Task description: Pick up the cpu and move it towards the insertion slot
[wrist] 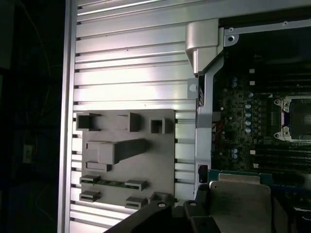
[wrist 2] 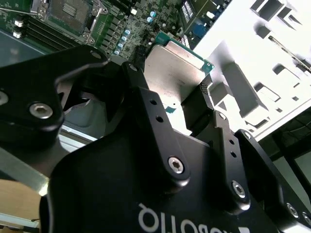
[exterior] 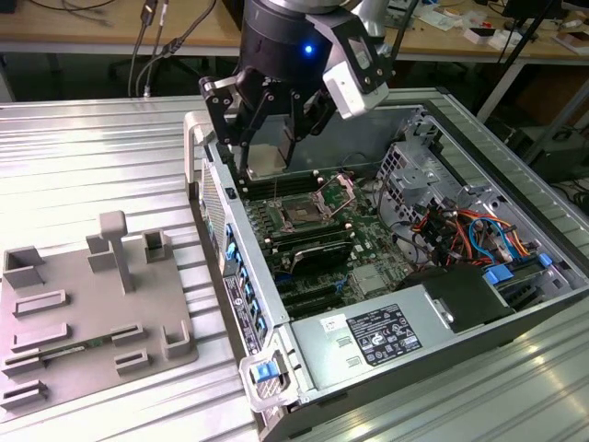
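Observation:
The cpu (exterior: 267, 158) is a thin silvery square chip, held flat above the open computer case. My gripper (exterior: 269, 166) is shut on it, one black finger on each side. In the second wrist view the cpu (wrist 2: 172, 73) shows its metal top and green rim between the fingers (wrist 2: 204, 99). The first wrist view has the cpu (wrist: 238, 194) just ahead of the gripper. The insertion slot (exterior: 300, 211) is a square socket with a dark centre and a raised hinged plate; it lies on the motherboard below the chip and a little toward the exterior view's right. It also shows in both wrist views (wrist 2: 68, 12) (wrist: 296, 119).
A grey fixture plate (exterior: 92, 304) with raised holders lies on the ribbed table at the exterior view's left. The case wall and its handle (exterior: 193, 138) stand close beside the gripper. A power supply (exterior: 377, 331), drive cage and coloured cables (exterior: 460, 230) crowd the case's other side.

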You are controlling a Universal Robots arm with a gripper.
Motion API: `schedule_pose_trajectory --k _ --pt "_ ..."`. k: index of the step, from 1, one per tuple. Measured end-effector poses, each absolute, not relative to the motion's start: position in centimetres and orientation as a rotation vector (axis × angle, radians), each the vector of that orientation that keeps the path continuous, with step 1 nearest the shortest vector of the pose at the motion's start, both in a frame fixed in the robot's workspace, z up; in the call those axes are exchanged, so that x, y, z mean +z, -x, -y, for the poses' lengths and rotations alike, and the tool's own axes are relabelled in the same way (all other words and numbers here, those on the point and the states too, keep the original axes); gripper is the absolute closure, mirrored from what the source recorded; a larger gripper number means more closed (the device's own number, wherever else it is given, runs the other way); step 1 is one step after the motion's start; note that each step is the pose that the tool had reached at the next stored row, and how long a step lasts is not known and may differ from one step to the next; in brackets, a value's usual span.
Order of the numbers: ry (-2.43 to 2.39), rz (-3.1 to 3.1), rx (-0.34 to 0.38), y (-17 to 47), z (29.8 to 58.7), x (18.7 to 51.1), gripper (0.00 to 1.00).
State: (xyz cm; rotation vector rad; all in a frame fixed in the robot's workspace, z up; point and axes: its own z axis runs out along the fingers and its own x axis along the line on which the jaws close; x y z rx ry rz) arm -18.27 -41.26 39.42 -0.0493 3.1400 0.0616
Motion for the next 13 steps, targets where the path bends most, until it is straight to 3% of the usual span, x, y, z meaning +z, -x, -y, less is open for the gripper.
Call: schedule_pose_trajectory --k 13 --pt "0.049 -3.140 0.061 15.8 40.8 39.3 0.45"
